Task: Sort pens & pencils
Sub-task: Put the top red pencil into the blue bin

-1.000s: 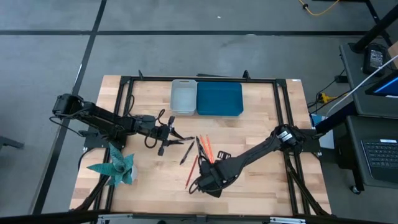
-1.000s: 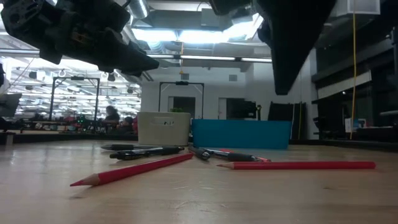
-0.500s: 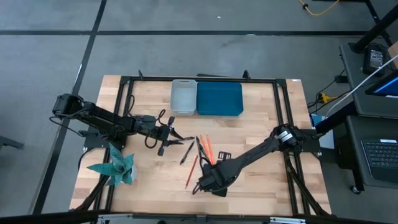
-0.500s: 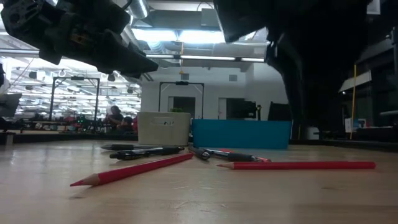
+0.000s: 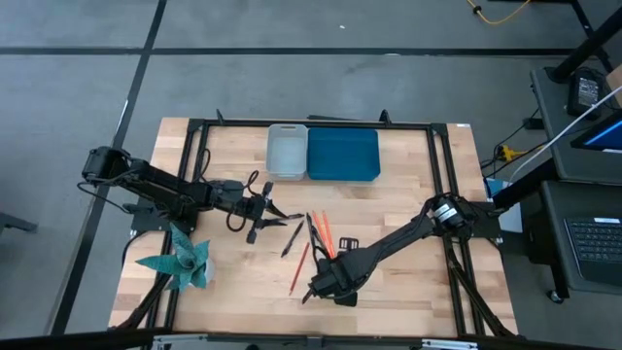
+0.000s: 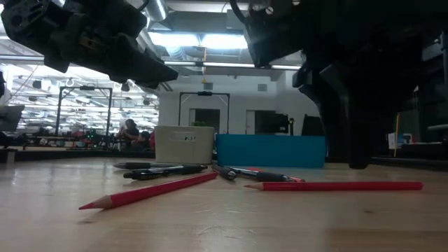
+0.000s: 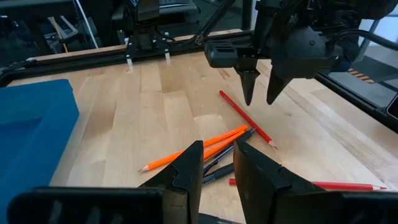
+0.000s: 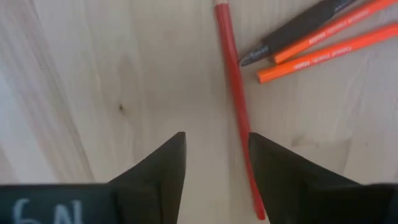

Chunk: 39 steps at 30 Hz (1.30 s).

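Wooden table (image 5: 408,282) held every pen (image 5: 289,240) and pencil (image 5: 298,268) unsorted, both bins (image 5: 342,156) seemingly empty; right gripper (image 5: 313,292), jaws spread, hovered beside a pencil, left gripper (image 5: 275,216) parted, empty.

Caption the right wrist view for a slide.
Right gripper open just above the wooden table, beside a red pencil, two orange pencils and a dark pen.

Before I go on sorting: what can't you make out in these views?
- High view: right gripper hides part of the red pencil; pens too small to count.
- Low view: walls of the grey bin and blue bin hide their contents.
- Left gripper: holds nothing visible.
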Tool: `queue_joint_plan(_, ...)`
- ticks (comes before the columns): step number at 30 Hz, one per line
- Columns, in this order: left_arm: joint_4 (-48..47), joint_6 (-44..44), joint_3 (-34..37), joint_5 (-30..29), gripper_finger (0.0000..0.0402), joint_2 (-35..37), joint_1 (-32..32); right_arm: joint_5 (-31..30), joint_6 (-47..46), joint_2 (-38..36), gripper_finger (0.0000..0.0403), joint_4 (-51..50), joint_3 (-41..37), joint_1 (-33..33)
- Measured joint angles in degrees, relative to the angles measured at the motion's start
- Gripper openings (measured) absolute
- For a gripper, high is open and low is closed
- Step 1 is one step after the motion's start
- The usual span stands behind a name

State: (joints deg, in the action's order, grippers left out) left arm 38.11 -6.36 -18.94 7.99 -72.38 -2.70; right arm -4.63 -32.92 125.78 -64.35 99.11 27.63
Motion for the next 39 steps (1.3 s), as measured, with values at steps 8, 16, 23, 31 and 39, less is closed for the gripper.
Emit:
queue_joint_plan(8, 0.0, 0.0, 0.0, 0.0, 0.0082, 0.0, 0.0, -0.3, 3.2, 0.0, 0.0174, 0.9, 0.0, -1.2)
queue_joint_plan(16, 0.0, 0.0, 0.0, 0.0, 0.0082, 0.0, 0.0, -0.3, 5.1, -0.1, 0.0174, 3.9, -3.6, -2.3)
queue_joint_plan(23, 0.0, 0.0, 0.0, 0.0, 0.0082, 0.0, 0.0, 0.4, 5.4, -0.4, 0.0174, 5.5, -7.0, -2.5)
queue_joint_plan(31, 0.0, 0.0, 0.0, 0.0, 0.0082, 0.0, 0.0, 3.3, 6.3, -0.5, 0.0174, 8.9, -9.0, -3.0)
queue_joint_plan(39, 0.0, 0.0, 0.0, 0.0, 0.0082, 0.0, 0.0, 4.4, 6.5, -0.4, 0.0142, 10.1, -9.2, -2.9)
